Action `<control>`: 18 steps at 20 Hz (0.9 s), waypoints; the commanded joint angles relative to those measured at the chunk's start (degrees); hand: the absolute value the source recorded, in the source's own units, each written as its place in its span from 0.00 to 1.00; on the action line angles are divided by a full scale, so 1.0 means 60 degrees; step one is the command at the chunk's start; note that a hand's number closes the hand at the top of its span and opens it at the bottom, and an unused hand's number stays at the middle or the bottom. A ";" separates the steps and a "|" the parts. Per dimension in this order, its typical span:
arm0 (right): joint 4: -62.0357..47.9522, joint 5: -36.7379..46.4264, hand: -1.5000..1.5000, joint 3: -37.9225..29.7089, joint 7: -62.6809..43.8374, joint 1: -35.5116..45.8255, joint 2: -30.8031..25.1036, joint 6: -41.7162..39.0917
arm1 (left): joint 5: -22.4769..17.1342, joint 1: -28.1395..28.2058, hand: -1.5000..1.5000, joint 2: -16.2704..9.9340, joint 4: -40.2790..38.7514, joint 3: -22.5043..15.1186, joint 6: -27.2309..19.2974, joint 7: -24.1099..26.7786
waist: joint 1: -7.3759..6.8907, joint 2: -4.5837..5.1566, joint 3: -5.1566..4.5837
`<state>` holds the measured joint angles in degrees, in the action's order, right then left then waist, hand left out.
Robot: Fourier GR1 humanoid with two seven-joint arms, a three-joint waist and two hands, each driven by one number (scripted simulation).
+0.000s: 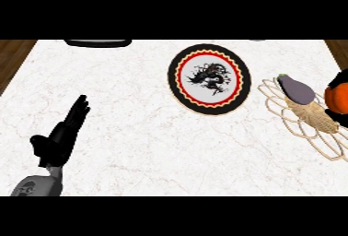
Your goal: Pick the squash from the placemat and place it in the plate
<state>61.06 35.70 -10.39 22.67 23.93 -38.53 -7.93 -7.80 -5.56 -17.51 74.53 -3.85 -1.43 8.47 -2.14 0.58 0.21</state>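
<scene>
Although the task names a squash, what we find at the counter's right edge is an orange, rounded thing [338,97] that runs out of view, with black shapes above and below it that may be our right hand closing on it; we cannot tell that hand's state. It sits at the right side of the woven placemat [309,120], just beside a purple eggplant [296,88] lying on the mat's far end. The plate [209,79], black-rimmed with a red ring and dark motif, lies near the counter's far edge, just left of the mat and bare.

Our left hand [62,134] rests near the counter's left front, fingers straight and relaxed, holding nothing.

We judge the squash stiff and fairly heavy for its size, with a smooth rind that could slide under the fingers. It will not bruise easily, so we would wrap around its widest part, thumb opposite fingers. The eggplant close by could be nudged during the lift.
</scene>
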 commanded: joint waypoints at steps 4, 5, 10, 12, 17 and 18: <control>-0.1720 -0.0542 1.00 -0.0754 0.1868 0.2042 -0.0164 0.0566 | 0.0055 -0.0115 0.50 -0.0009 -0.0047 0.0192 0.0015 -0.0083 | 0.0098 -0.0035 -0.0023; -0.1993 -0.0507 1.00 -0.0814 0.2167 0.1987 -0.0332 0.0528 | -0.0049 0.0313 0.50 -0.0063 -0.0096 0.0254 0.0322 0.0134 | 0.0172 -0.0058 -0.0028; -0.1902 -0.0670 1.00 -0.0513 0.1774 0.2756 0.0114 -0.0179 | 0.0102 0.0300 0.50 -0.0009 0.0230 0.0479 0.0276 0.0033 | 0.0251 -0.0085 -0.0034; -0.2267 -0.0352 1.00 -0.0197 0.1569 0.3189 0.0760 0.0384 | 0.0253 0.0384 0.50 -0.0077 -0.0311 0.0483 0.0427 0.0351 | 0.0207 -0.0064 -0.0034; -0.1906 -0.0118 1.00 0.0244 0.0422 0.4014 0.1235 0.0016 | 0.0583 -0.0077 0.50 0.0432 -0.0250 0.0339 0.0047 0.0120 | 0.0259 -0.0077 -0.0037; -0.1356 -0.0236 1.00 0.0300 0.0350 0.3771 0.1361 -0.0148 | 0.0556 0.0727 0.50 0.0382 0.0535 0.0263 0.0082 -0.0006 | 0.0260 -0.0104 -0.0036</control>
<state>51.02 33.81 -10.40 27.56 44.38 -32.78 -7.51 -5.57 -3.43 -16.43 75.11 -1.48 -0.14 9.23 -0.67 0.07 0.00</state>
